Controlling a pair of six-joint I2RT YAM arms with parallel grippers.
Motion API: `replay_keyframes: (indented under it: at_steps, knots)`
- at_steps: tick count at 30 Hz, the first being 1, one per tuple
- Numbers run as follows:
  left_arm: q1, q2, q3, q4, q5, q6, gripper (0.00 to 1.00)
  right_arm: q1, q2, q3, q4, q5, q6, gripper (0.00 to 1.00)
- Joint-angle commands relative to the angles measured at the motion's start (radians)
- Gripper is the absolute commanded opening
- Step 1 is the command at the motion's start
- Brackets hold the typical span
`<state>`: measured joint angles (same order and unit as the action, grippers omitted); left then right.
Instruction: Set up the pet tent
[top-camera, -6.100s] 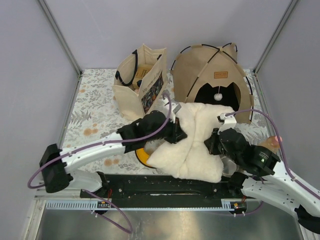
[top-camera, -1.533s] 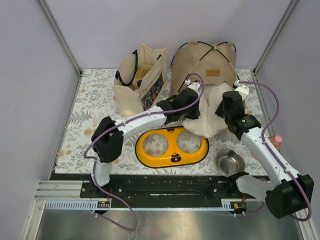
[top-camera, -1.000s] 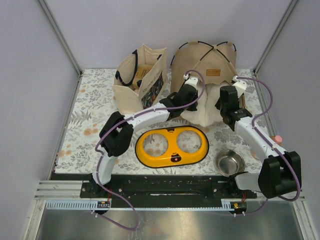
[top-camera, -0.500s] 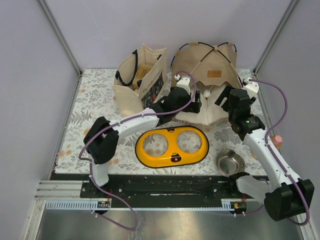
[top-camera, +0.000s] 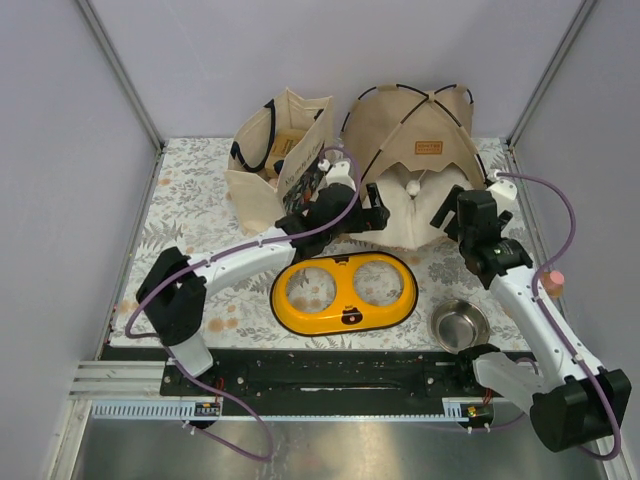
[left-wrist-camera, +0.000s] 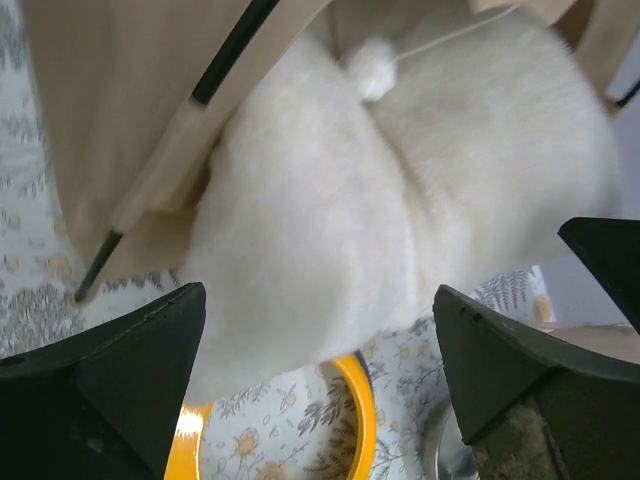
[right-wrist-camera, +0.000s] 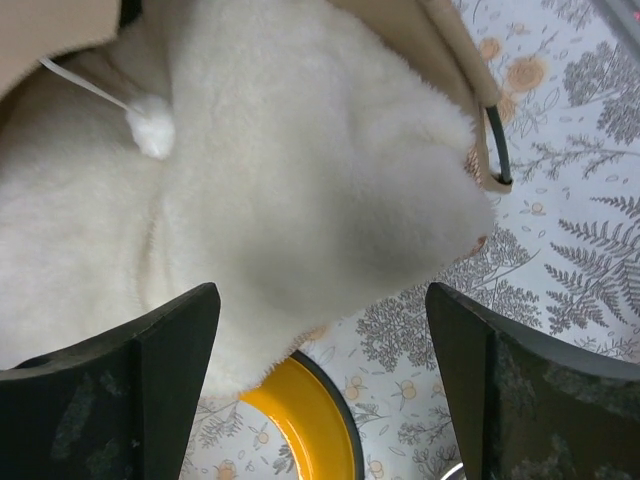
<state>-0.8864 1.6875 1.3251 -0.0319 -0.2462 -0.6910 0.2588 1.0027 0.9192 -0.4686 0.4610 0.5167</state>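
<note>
The pet tent (top-camera: 400, 125) stands upright at the back of the table, tan canvas over thin black poles, with a brown label patch (top-camera: 433, 146). A cream fluffy pillow (top-camera: 415, 205) fills its doorway and bulges out in front. The white pompom (left-wrist-camera: 375, 68) hangs on its string over the pillow, as the right wrist view also shows the pompom (right-wrist-camera: 152, 128). My left gripper (top-camera: 377, 216) is open just left of the pillow, holding nothing. My right gripper (top-camera: 446, 213) is open at the pillow's right edge, also holding nothing. Both wrist views show wide-apart fingers with the pillow (left-wrist-camera: 400, 200) beyond them.
A beige tote bag (top-camera: 280, 165) with black handles stands left of the tent. A yellow double bowl holder (top-camera: 345, 292) lies in front of the pillow. A steel bowl (top-camera: 459, 324) sits to its right. A pink-topped object (top-camera: 551, 282) is at the right edge.
Both grippers have opened and let go of the pillow, then drawn back a little from the tent doorway. The pillow stays inside the tent.
</note>
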Motion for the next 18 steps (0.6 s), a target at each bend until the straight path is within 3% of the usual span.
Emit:
replay_keyframes:
  at_steps: [1, 8, 12, 14, 16, 18]
  knots:
    - [-0.002, 0.02, -0.047, 0.026, -0.013, -0.142, 0.99, -0.007, 0.053, -0.043, 0.059, -0.033, 0.036, 0.93]
    - [0.03, 0.187, 0.051, 0.153, 0.108, -0.203, 0.99, -0.039, 0.148, -0.066, 0.192, -0.056, 0.06, 0.9]
    - [0.044, 0.256, 0.115, 0.19, 0.134, -0.209, 0.94, -0.058, 0.233, -0.046, 0.263, -0.085, 0.065, 0.66]
    - [0.047, 0.285, 0.154, 0.187, 0.14, -0.183, 0.88, -0.064, 0.272, -0.037, 0.303, -0.102, 0.066, 0.5]
    - [0.049, 0.311, 0.201, 0.172, 0.133, -0.147, 0.82, -0.069, 0.306, -0.03, 0.344, -0.116, 0.078, 0.28]
    - [0.049, 0.325, 0.224, 0.173, 0.128, -0.113, 0.71, -0.07, 0.335, -0.022, 0.389, -0.142, 0.082, 0.14]
